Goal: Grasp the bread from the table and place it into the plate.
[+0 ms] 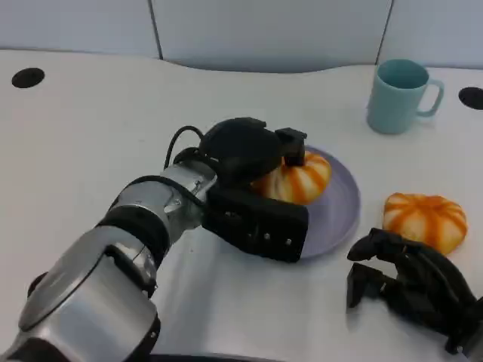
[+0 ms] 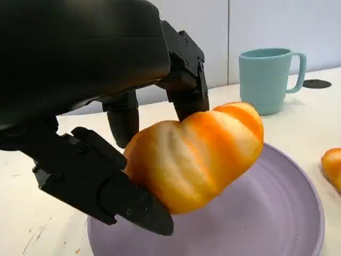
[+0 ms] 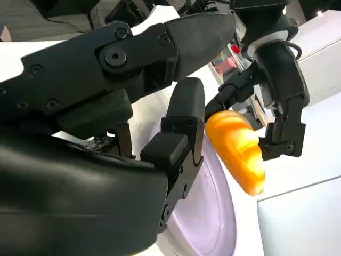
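Note:
An orange-and-white striped bread (image 1: 296, 179) is held by my left hand (image 1: 234, 162) just over the purple plate (image 1: 339, 215). In the left wrist view the bread (image 2: 197, 154) sits pinched between the black fingers (image 2: 106, 184), slightly above the plate (image 2: 266, 218). A second striped bread (image 1: 424, 220) lies on the table right of the plate. My right hand (image 1: 411, 290) rests near the front edge below that bread, holding nothing, fingers apart. The right wrist view shows this hand (image 3: 160, 144), and beyond it the left hand (image 3: 279, 106) with the bread (image 3: 237, 149) over the plate (image 3: 208, 213).
A teal mug (image 1: 398, 96) stands at the back right, behind the plate. Two black round holes (image 1: 28, 77) (image 1: 472, 96) mark the table's far corners. A grey wall panel runs along the back. White tabletop lies open on the left.

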`<state>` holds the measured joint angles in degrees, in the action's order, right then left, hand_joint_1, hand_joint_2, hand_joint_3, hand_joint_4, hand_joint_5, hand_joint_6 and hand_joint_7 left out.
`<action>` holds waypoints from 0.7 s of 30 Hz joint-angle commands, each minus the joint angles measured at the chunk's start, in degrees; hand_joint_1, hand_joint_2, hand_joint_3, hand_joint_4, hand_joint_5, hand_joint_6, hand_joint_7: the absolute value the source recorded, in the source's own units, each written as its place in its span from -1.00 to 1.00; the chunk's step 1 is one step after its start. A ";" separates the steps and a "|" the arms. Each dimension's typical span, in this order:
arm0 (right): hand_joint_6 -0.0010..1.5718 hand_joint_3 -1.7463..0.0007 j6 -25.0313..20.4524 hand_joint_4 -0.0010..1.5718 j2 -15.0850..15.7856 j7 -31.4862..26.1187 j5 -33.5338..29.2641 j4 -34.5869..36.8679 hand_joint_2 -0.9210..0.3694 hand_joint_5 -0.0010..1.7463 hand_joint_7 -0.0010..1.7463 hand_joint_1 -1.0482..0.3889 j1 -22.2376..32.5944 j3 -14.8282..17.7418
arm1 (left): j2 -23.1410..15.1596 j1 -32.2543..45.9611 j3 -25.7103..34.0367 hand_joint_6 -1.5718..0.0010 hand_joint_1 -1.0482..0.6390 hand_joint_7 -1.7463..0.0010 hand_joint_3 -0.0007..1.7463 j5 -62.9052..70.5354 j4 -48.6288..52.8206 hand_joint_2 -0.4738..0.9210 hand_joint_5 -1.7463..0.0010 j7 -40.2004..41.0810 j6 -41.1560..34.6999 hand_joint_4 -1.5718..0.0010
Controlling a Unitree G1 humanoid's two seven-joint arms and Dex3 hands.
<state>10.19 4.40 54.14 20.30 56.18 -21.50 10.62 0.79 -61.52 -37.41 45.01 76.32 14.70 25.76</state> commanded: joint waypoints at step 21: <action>0.01 0.93 -0.79 -0.22 0.01 -0.27 -0.85 1.18 -1.00 0.85 0.00 -0.27 2.05 -0.08 | 0.75 -3.32 -2.59 1.00 -0.83 0.23 -0.71 1.92 -0.29 1.00 0.31 -10.00 -5.74 1.00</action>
<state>10.56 4.30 54.37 20.30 55.94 -21.25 10.67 2.34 -62.80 -39.81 46.69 76.33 4.81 20.02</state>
